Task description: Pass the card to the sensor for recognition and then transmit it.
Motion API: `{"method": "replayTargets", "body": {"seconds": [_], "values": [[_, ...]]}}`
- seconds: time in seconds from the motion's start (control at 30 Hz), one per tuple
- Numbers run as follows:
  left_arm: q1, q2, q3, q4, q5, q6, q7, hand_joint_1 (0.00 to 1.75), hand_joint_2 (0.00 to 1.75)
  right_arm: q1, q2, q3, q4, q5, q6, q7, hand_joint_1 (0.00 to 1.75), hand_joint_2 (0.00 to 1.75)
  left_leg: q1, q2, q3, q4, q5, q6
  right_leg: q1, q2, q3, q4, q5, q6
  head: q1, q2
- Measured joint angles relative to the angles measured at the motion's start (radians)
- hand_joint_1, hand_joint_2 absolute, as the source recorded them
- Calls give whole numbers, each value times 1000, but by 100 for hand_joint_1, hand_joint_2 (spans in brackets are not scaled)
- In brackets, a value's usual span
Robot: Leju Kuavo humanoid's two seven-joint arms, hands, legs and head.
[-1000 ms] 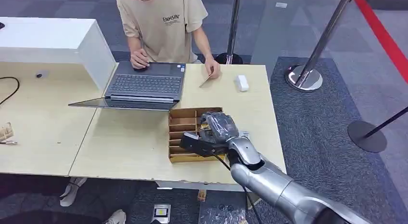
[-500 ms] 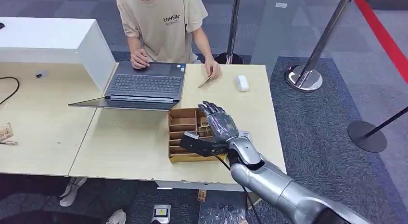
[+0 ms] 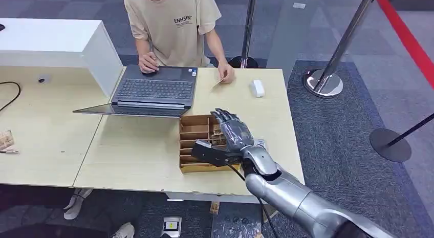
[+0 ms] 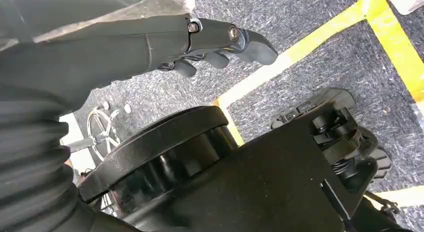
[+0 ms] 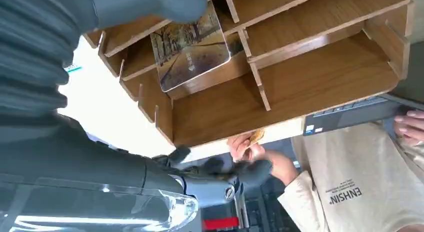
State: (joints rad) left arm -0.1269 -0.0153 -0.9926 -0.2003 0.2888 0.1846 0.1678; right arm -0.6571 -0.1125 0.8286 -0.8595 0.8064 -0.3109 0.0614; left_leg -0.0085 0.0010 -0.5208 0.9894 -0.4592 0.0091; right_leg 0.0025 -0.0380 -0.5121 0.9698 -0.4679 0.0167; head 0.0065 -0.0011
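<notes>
Wooden dividers split the tray [image 3: 193, 129] on the counter [image 3: 138, 151] into slots, and in the right wrist view a card [image 5: 192, 50] printed with a tree-lined path sits in one of them, leaning against a divider. That looks like the card the task wants, though the person [image 3: 174, 23] across the counter also pinches a small card [image 3: 219, 84] at its far edge, beside the laptop [image 3: 156, 89].

The right robot hand [image 3: 231, 131] hovers over the right side of the tray with its fingers stretched forward and apart, holding nothing. From the wrist camera, the card sits just past the thumb, close under the hand, so the coming move is likely a short reach down into the slot. Its long side seems to run along the slot, between the dividers, so the fingers would probably have to come in along that line and catch an edge, not press it flat.

The left robot hand [image 4: 210, 40] hangs low over the carpet, far from the tray, fingers loosely curled with nothing in them. The right hand is plainly nearer and better placed for the pick.

A small white box [image 3: 257, 88] lies near the far right corner of the counter; whether it is the sensor I cannot tell.
</notes>
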Motion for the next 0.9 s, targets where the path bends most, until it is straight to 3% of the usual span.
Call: {"method": "replayTargets", "body": {"seconds": [0.03,0.1,0.23,0.9], "values": [[0,0,0,0,2,0,0,0,175,1,0,0,0,-1,2,0,80,175,0,0,0,0,0,0,0,0,0,0,0,0,0,0],[0,0,0,0,2,0,0,0,175,1,0,0,1,-2,6,-1,99,175,0,0,0,0,0,0,0,0,0,0,0,0,0,0],[0,0,0,0,3,1,0,0,175,2,0,0,2,-2,9,-2,124,175,0,0,0,0,0,0,0,0,0,0,0,0,0,0],[-1,0,0,0,9,1,3,0,175,7,5,1,27,-14,21,-21,120,175,0,0,0,0,0,0,0,0,0,0,0,0,0,0]]}}
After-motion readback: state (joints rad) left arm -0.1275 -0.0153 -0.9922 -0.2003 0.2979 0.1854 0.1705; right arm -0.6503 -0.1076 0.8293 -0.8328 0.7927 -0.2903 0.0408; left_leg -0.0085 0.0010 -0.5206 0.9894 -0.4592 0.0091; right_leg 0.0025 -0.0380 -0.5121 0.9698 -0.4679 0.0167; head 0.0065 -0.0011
